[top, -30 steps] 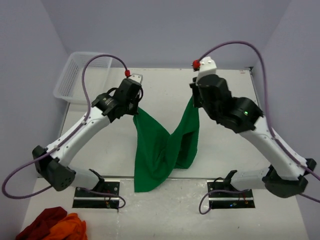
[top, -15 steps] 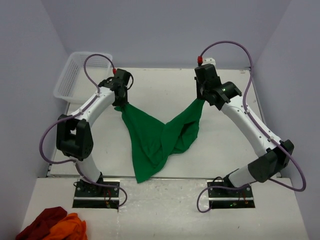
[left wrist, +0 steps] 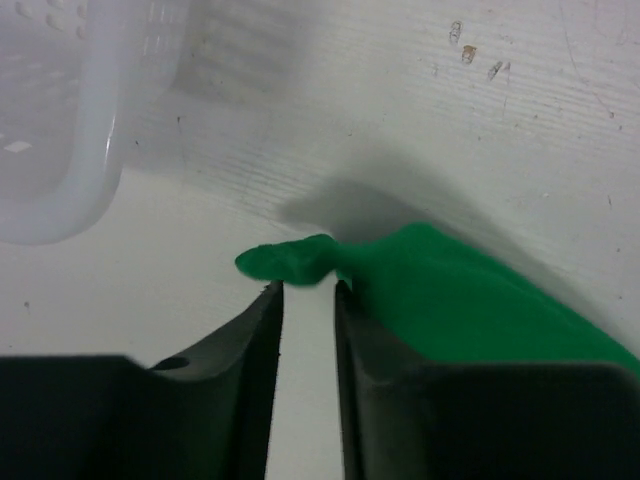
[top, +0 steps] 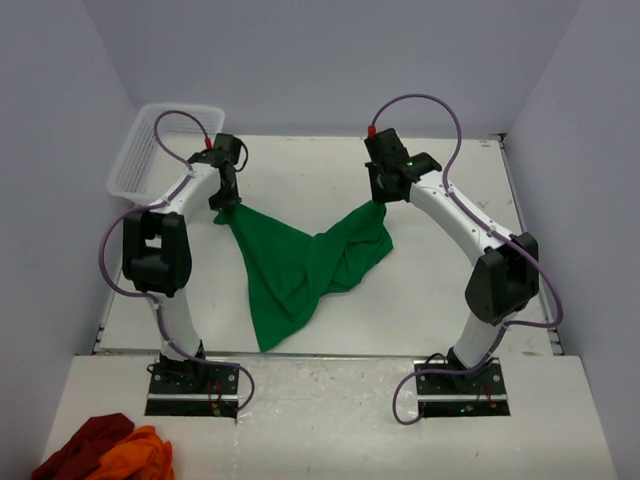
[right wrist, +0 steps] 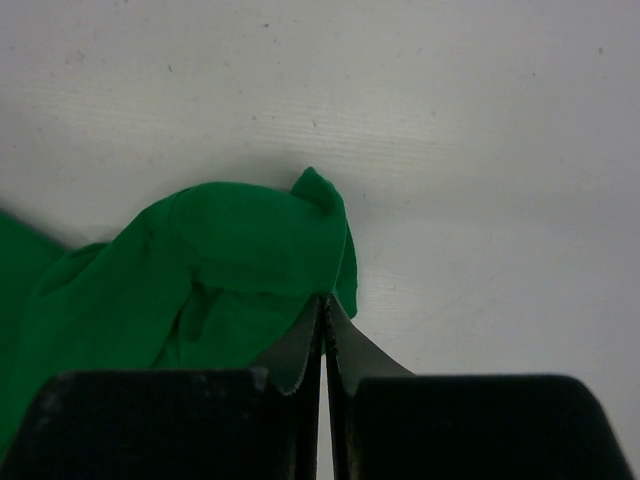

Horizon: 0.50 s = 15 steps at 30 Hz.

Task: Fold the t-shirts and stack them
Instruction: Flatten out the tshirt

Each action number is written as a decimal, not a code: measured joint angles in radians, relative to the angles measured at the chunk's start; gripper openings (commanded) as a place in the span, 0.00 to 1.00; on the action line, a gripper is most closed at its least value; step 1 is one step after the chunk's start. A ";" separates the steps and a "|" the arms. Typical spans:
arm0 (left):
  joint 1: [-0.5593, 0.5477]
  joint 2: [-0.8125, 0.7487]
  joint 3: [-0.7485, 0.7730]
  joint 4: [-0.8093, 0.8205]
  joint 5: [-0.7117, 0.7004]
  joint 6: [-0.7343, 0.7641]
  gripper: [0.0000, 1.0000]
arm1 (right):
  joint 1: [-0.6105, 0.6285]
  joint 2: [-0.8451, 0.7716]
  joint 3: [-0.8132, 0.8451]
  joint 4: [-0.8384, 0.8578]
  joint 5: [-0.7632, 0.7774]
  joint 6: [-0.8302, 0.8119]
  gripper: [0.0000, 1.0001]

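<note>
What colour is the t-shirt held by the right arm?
Solid green t-shirt; clearest in the top external view.

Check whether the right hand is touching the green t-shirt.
Touching. The right wrist view shows the right hand with its fingers closed together on a fold of the green t-shirt, the cloth pinched at their tips.

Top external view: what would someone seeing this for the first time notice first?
A crumpled bright green t-shirt sprawls across the middle of the white table, strung between the left gripper and right gripper, the right pinching a far corner, the left open at the other. A white plastic mesh basket sits at the far left corner, and red and orange cloths are heaped at the near left.
</note>
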 measured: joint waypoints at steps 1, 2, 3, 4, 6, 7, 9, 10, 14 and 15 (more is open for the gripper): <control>-0.002 -0.001 -0.005 0.002 -0.001 -0.002 0.44 | -0.001 0.006 0.006 0.000 -0.003 0.000 0.00; -0.007 -0.005 -0.014 0.010 -0.007 -0.003 0.50 | -0.002 0.012 0.013 0.000 -0.013 0.000 0.00; -0.013 -0.013 -0.026 0.015 -0.012 -0.003 0.55 | -0.005 0.016 0.019 0.002 -0.017 0.000 0.00; -0.024 -0.025 -0.041 0.016 -0.023 -0.008 0.64 | -0.007 0.018 0.025 0.004 -0.022 0.000 0.00; -0.059 -0.068 -0.077 0.016 -0.053 -0.017 0.66 | -0.012 0.020 0.030 0.007 -0.036 0.000 0.00; -0.083 -0.095 -0.092 0.011 -0.074 -0.022 0.67 | -0.013 0.020 0.030 0.009 -0.042 0.001 0.00; -0.155 -0.171 -0.125 0.016 -0.090 -0.027 0.66 | -0.015 0.020 0.031 0.010 -0.046 0.003 0.00; -0.199 -0.220 -0.148 0.018 -0.094 -0.032 0.61 | -0.016 0.020 0.031 0.010 -0.047 0.003 0.00; -0.335 -0.445 -0.291 0.038 -0.038 -0.069 0.44 | -0.019 0.020 0.030 0.012 -0.064 0.007 0.00; -0.349 -0.499 -0.343 0.047 -0.012 -0.081 0.42 | -0.019 0.020 0.030 0.012 -0.069 0.007 0.00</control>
